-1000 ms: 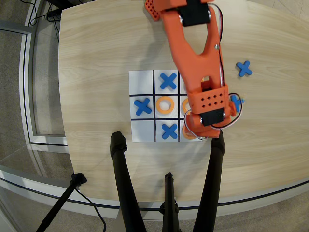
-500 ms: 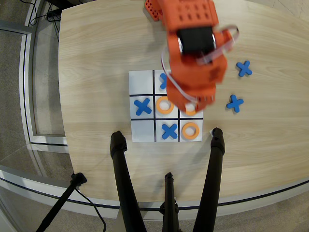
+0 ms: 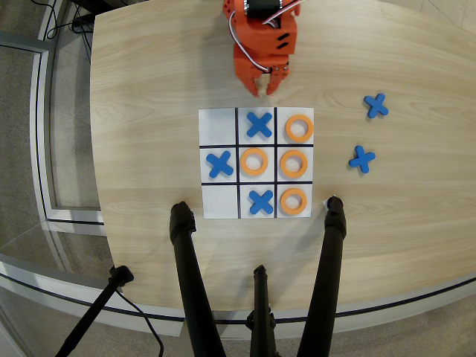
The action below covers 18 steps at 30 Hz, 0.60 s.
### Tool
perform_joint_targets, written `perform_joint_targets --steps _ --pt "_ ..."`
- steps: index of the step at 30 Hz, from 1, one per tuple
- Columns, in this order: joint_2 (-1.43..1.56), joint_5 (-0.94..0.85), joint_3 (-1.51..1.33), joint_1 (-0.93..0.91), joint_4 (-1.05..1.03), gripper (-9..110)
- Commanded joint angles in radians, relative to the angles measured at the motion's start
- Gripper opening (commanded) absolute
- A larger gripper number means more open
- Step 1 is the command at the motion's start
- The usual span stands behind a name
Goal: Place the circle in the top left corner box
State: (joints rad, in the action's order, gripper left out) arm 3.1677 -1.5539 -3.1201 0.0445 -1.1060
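Overhead view: the orange tool (image 3: 266, 88) hangs clenched and empty just above the grid sheet (image 3: 256, 163); a circle (image 3: 299, 128) sits in the upper right cell on the table (image 3: 149, 89).

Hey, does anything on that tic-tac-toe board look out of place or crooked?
Nothing stands out. Four orange rings and three blue crosses sit within their cells on the sheet; two spare crosses lie on the table.
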Motion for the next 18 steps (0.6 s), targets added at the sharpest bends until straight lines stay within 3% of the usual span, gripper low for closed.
perform_joint_targets --steps 1,5,9,11,15,18 --pt "0.061 0.008 -0.083 -0.031 -0.041 0" --pt "0.173 0.009 -0.083 -0.078 -0.209 0" --pt "0.187 0.031 -0.083 -0.304 -0.199 0" --pt "0.195 0.031 -0.083 -0.523 -0.199 0" --pt "0.230 0.031 -0.083 -1.200 -0.189 0" --pt "0.229 0.032 -0.083 -1.537 -0.193 0"
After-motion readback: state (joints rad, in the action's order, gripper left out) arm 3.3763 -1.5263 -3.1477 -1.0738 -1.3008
